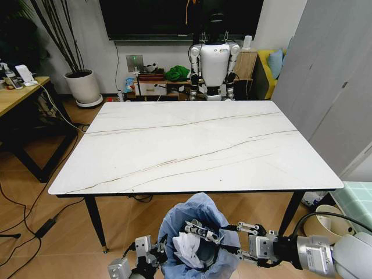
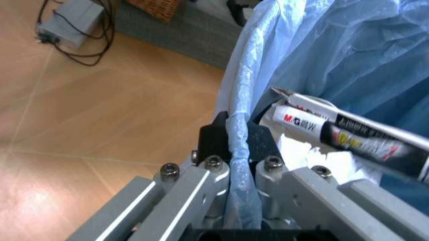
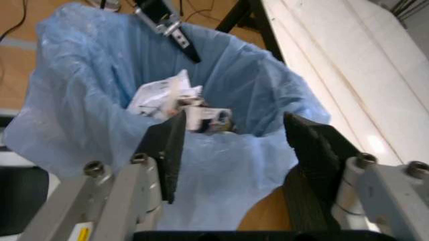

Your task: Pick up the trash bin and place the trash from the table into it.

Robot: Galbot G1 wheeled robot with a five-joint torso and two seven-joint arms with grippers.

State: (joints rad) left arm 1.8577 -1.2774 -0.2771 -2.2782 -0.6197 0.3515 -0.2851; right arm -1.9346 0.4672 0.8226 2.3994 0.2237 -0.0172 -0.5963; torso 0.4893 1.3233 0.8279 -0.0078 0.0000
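The trash bin [image 1: 197, 212], lined with a crinkled light-blue bag, hangs in front of the table's [image 1: 197, 145] near edge. My left gripper [image 1: 152, 251] is shut on the bin's rim [image 2: 242, 75]; in the left wrist view its fingers [image 2: 214, 135] pinch the bag edge. Inside lie trash pieces: white crumpled tissues [image 1: 187, 249] and a thin printed tube [image 2: 348, 133]. My right gripper [image 1: 228, 239] is open at the bin's right side, fingers [image 3: 168, 145] spread above the opening with nothing between them.
A white humanoid robot [image 1: 213, 58] stands behind the table. A white plant pot [image 1: 83, 86] and a yellow wooden desk [image 1: 17, 93] are on the left, with cables [image 1: 35, 226] on the floor. A round basin [image 1: 325, 224] sits low on the right by a grey wall.
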